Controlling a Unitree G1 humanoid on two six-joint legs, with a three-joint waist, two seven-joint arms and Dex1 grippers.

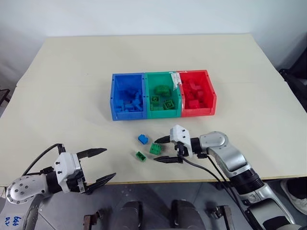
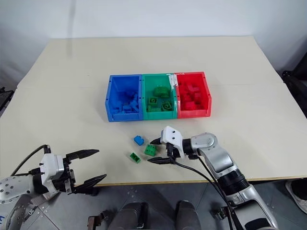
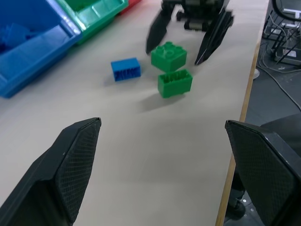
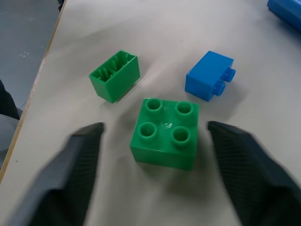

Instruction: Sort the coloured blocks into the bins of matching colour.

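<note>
Three joined bins stand mid-table: blue, green and red, each holding bricks of its own colour. In front of them lie three loose blocks: a blue one, a square four-stud green one and a small green one turned upside down. My right gripper is open, one finger on each side of the four-stud green block, with a gap to it on both sides. My left gripper is open and holds nothing, at the table's front edge to the left of the blocks.
The beige table spreads wide behind and beside the bins. Its front edge runs just below the loose blocks. Off the table's side, cables lie on the floor.
</note>
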